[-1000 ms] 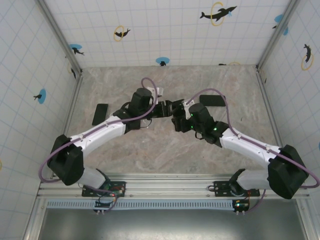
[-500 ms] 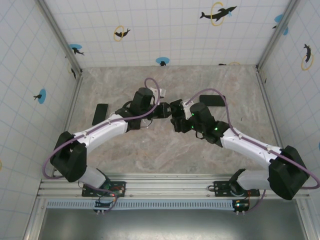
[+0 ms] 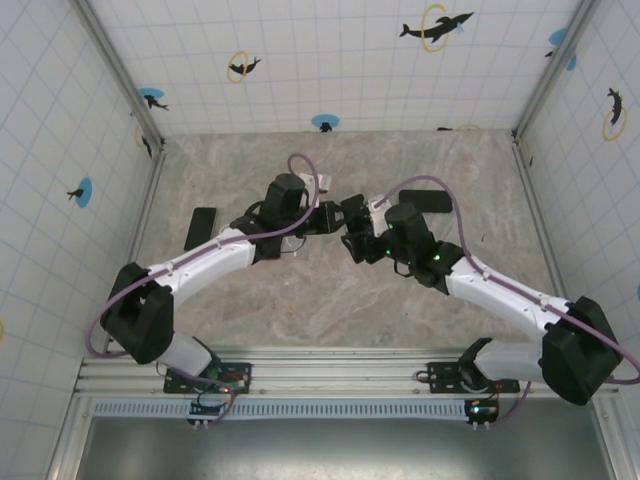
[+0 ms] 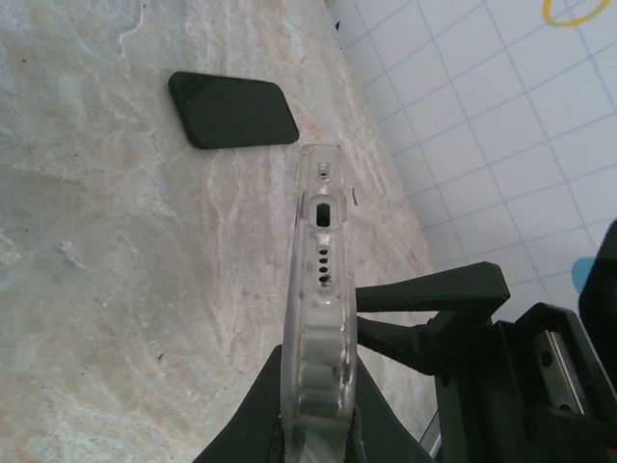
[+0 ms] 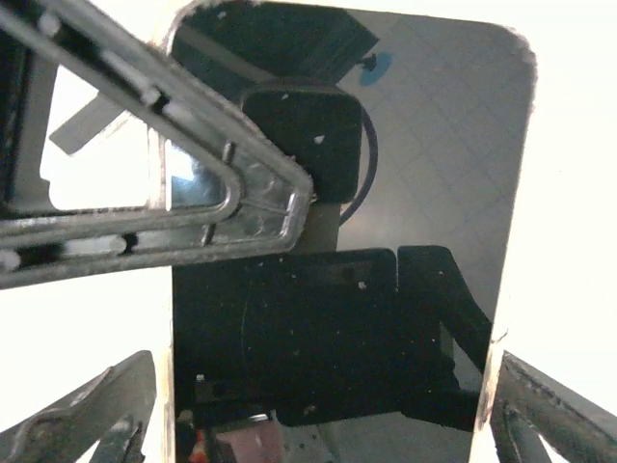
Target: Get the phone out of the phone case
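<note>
The left arm (image 3: pixel 200 262) and the right arm (image 3: pixel 500 292) both reach forward and inward, so that the two wrists nearly meet. The left gripper (image 4: pixel 318 410) is closed tight on the phone case (image 4: pixel 323 289). The right gripper (image 5: pixel 323 386) faces it, its fingers wide apart.

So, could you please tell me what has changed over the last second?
The left gripper has closed on the clear case, and its arm has leaned slightly forward. The right gripper has shifted slightly farther from the bases; its jaws stand wide on either side of the phone. The dark phone on the left and the dark phone at the back right have not moved.
</note>
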Controlling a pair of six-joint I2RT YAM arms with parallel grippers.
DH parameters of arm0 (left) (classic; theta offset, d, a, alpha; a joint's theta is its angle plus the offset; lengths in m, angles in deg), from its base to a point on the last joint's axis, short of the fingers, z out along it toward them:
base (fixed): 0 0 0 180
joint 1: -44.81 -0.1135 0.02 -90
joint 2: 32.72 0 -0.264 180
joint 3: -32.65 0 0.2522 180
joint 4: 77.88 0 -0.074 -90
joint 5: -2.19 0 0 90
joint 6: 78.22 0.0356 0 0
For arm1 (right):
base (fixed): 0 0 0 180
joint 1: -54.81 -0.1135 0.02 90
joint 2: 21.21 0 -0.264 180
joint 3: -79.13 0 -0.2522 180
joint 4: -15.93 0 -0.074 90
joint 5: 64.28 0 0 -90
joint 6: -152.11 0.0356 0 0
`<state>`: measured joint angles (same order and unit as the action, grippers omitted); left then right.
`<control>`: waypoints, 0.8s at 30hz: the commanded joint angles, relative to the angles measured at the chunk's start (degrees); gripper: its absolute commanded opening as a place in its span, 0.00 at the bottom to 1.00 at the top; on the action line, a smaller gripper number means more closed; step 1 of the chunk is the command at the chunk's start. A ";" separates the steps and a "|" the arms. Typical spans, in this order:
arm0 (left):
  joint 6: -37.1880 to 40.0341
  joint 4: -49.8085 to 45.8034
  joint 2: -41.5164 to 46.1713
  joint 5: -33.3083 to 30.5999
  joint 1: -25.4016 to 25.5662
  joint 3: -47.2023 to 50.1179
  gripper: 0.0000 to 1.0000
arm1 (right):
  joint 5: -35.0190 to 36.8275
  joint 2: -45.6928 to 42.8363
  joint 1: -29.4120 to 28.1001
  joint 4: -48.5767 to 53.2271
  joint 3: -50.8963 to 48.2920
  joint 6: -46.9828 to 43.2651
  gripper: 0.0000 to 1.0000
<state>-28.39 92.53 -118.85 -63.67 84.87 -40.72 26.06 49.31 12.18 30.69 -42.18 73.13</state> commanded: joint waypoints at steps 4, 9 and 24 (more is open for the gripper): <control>-5.57 14.04 5.30 -11.76 0.25 2.57 0.00 | 2.59 -7.54 0.13 -7.73 -3.94 6.15 0.95; -9.98 21.03 5.19 -14.57 0.29 4.69 0.01 | 4.64 -14.79 1.01 -19.49 -12.69 20.25 0.97; -23.74 38.89 4.83 -25.91 6.86 7.59 0.03 | 20.92 -11.05 -6.31 -63.06 -27.30 57.19 0.81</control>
<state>-48.12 121.62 -115.33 -85.22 90.55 -32.88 40.20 36.59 6.73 -18.08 -67.51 122.59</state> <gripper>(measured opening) 0.122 0.824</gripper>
